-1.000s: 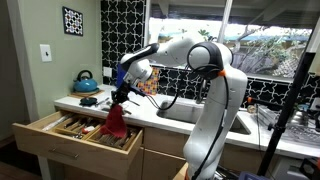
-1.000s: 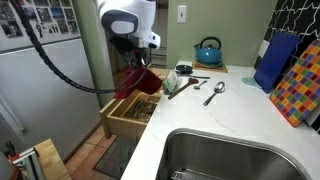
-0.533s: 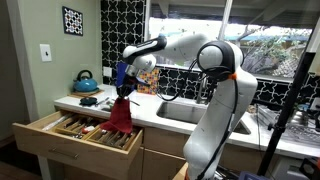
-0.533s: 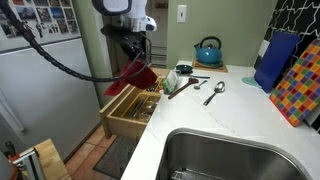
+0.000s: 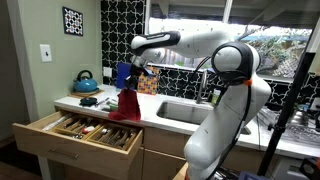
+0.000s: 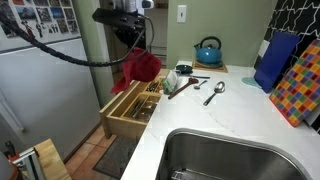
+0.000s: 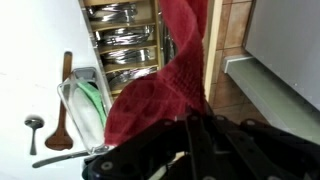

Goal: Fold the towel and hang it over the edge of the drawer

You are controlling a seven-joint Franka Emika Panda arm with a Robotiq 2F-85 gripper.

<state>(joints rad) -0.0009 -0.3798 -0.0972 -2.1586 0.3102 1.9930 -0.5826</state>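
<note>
The claw point(image 5: 131, 84) is closed tight on the top of the towel point(image 5: 129, 104), a pinch on one bunched part, so the red cloth hangs free beneath it in a loose, crumpled drape rather than a neat fold; in an exterior view the towel point(image 6: 141, 67) hangs above the far end of the open drawer point(image 6: 118, 125), near the bench point(image 6: 200, 115) edge and clear of the wood. Holding it high seems meant to let the cloth's own weight pull it straight, and to keep the hem from dragging over the utensils point(image 7: 120, 42) that lie in the divided compartments. The drawer point(image 5: 60, 146) is pulled well out, its pale front panel facing the room, which leaves that front edge open as the likely rail for hanging. In the wrist view the towel point(image 7: 160, 85) runs down from the dark claw towards the drawer, with a wooden spoon point(image 7: 62, 105) lying apart on the bench. The towel does not look folded yet; I judge the hanging step remains to be done.
</note>
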